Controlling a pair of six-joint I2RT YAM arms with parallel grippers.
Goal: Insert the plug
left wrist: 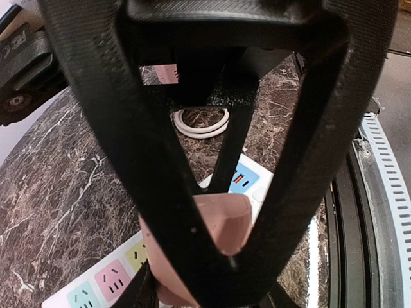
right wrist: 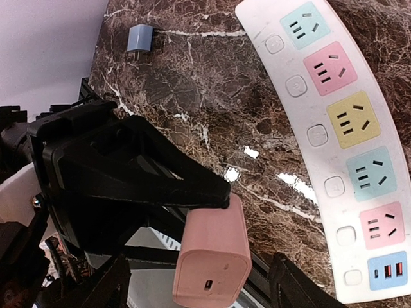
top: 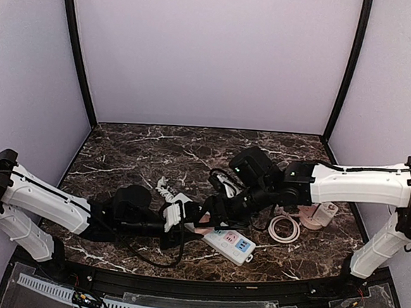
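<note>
Gripping the pink charger plug, the left gripper has its two black, matte, open-frame fingers clamped on opposite faces of the block.

- Plug: smooth pink plastic, boxy with rounded corners. One small oval port shows on the end face in the right wrist view. The prongs are not visible.
- Position: the plug is held off the table, just beside the long edge of the power strip. It is not seated in any socket. In the left wrist view it sits near the yellow socket and the blue USB panel.
- Strip: long, flat, glossy white, lying on the table. It has a row of pastel square sockets (teal, pink, yellow, teal, pink) and a blue USB pad at one end, with a small rounded button beside each.
- Table: dark brown marble pattern with white veins, and a reflective surface.
- Right gripper: fingers spread wide on either side of the plug with a clear gap on each side, holding nothing.
- Also on the table: a white cable coil and a small blue adapter, both well away from the strip.
</note>
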